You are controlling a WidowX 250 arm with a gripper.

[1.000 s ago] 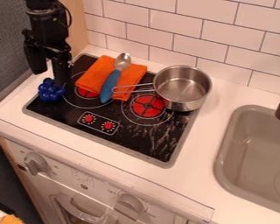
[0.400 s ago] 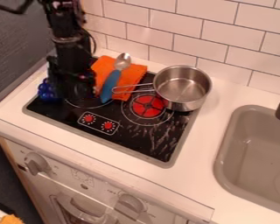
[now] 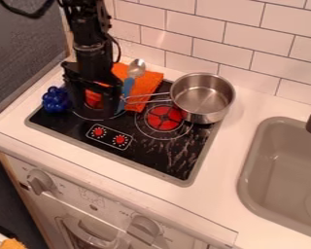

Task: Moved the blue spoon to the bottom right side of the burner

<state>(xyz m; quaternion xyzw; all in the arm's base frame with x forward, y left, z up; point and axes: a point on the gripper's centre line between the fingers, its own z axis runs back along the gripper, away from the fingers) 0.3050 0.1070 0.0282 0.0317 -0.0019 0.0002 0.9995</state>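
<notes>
Gripper (image 3: 93,109) open, hanging at the 8 o'clock side of the blue spoon (image 3: 128,86), probably spread to straddle its partly hidden handle; spoon lies across the orange cloth (image 3: 147,87), bowl toward 1 o'clock, pot (image 3: 213,116) at 3.

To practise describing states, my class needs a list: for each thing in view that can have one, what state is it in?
Gripper: open, low over the stove's left side.
Blue spoon: lying on the cloth, metal bowl towards the tiled wall, handle partly hidden.
Orange cloth: laid out on the stove, under the spoon.
Metal pot: upright, uncovered.
Oven knobs: on or off, cannot tell.
</notes>
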